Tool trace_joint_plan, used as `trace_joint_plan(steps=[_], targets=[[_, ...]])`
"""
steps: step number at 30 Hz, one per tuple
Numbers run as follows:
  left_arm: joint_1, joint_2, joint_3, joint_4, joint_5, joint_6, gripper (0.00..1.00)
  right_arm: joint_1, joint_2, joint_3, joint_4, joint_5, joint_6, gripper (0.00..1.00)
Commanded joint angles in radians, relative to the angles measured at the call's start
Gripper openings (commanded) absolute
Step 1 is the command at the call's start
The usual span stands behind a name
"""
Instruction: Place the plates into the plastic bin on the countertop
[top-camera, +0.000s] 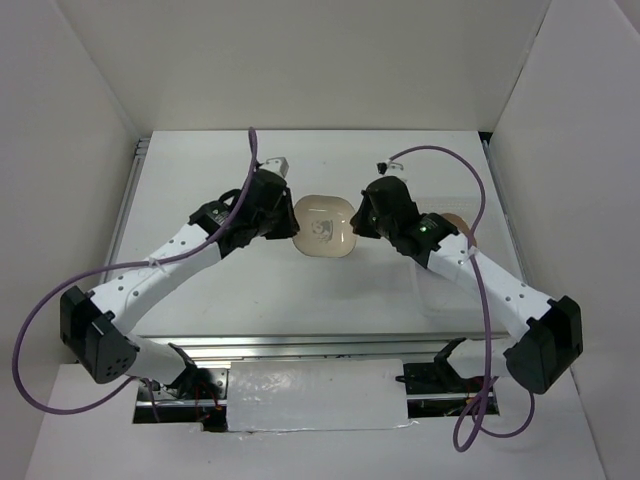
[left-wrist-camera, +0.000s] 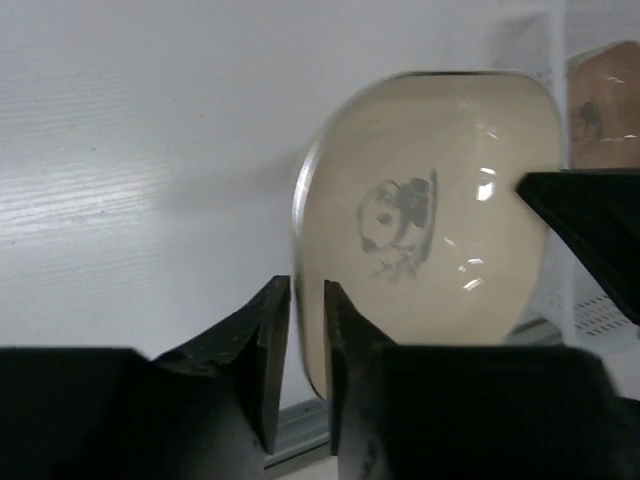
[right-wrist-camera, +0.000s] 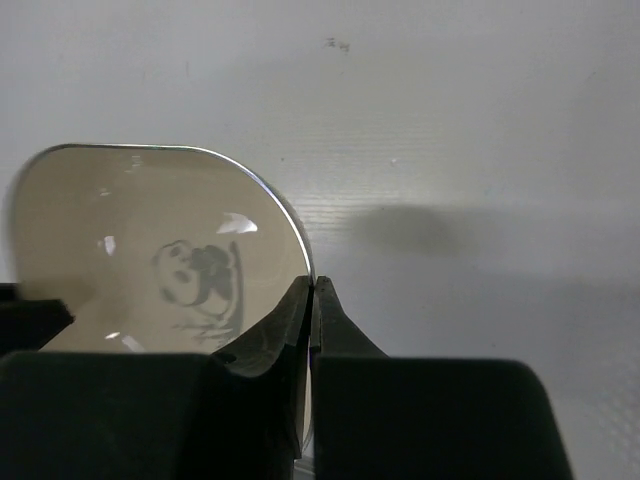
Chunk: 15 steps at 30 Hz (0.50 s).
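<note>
A cream plate (top-camera: 325, 228) with a panda picture is held on edge above the countertop (top-camera: 300, 290), between both grippers. My right gripper (top-camera: 358, 222) is shut on its right rim; the right wrist view shows the jaws (right-wrist-camera: 314, 300) pinching the edge of the plate (right-wrist-camera: 150, 250). My left gripper (top-camera: 292, 222) straddles the left rim with its jaws a little apart (left-wrist-camera: 307, 330), a thin gap showing beside the plate (left-wrist-camera: 440, 220). The translucent plastic bin (top-camera: 452, 295) lies right of centre under my right arm, with a brown plate (top-camera: 456, 221) in it. Other plates are out of view.
White walls close in the countertop on the left, back and right. A metal rail (top-camera: 300, 348) runs along the near edge. The bin's clear wall (left-wrist-camera: 590, 310) and the brown plate (left-wrist-camera: 605, 105) show at the right of the left wrist view.
</note>
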<state>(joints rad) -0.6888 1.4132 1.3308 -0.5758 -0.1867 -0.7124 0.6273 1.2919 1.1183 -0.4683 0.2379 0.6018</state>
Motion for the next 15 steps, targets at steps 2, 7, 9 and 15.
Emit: trace_joint_plan(steps=[2, 7, 9, 15], targets=[[0.005, -0.114, 0.033, 0.067, -0.018, -0.051, 0.7, -0.061, -0.084, -0.061, -0.006, 0.003, 0.042, 0.0], [0.041, -0.17, 0.025, 0.013, -0.129, -0.137, 0.99, -0.214, -0.213, -0.146, -0.055, 0.006, 0.114, 0.0], [0.064, -0.215, 0.012, -0.027, -0.177, -0.194, 0.99, -0.326, -0.287, -0.195, -0.108, 0.037, 0.162, 0.0], [0.123, -0.321, -0.108, -0.013, -0.195, -0.188, 0.99, -0.721, -0.494, -0.353, -0.145, 0.101, 0.228, 0.0]])
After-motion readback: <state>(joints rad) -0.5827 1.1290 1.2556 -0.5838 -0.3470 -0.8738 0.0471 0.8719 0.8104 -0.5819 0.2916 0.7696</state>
